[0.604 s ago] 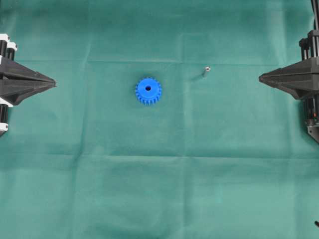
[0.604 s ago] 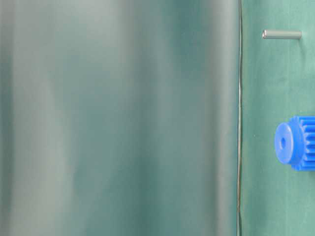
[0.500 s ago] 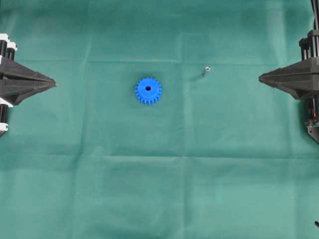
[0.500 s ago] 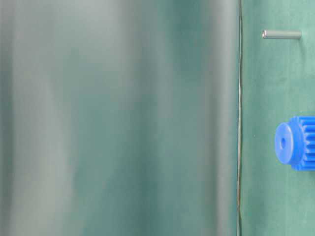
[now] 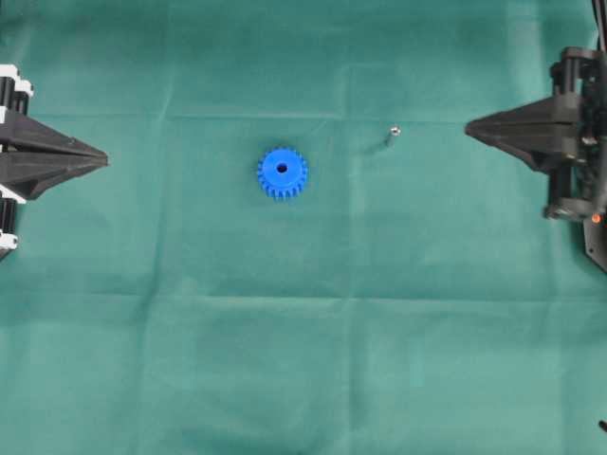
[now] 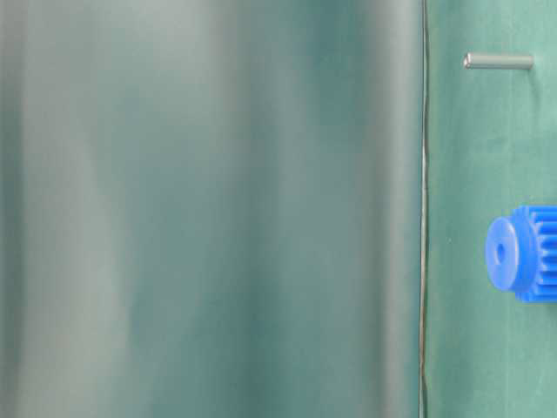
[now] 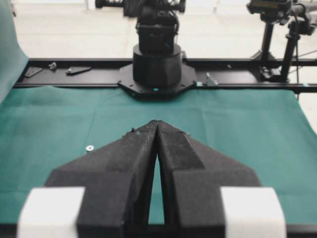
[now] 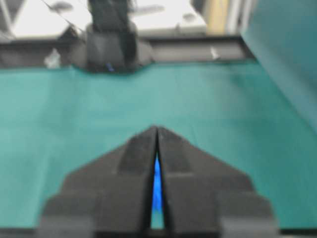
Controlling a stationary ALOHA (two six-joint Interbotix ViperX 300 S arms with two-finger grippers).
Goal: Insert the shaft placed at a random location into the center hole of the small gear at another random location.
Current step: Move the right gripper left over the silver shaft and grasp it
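Note:
The blue small gear lies flat on the green cloth, its dark center hole facing up. It also shows at the right edge of the table-level view. The shaft, a tiny grey pin with a shiny end, stands to the gear's right and shows in the table-level view and the left wrist view. My left gripper is shut and empty at the far left. My right gripper is shut and empty at the far right, right of the shaft. A blue sliver of the gear shows through its finger slit.
The green cloth covers the whole table, with fold creases. The opposite arm's base stands at the far cloth edge in the left wrist view. A blurred green surface fills most of the table-level view.
My right gripper has moved left and a little up, toward the shaft. The left gripper, the gear and the shaft have not moved.

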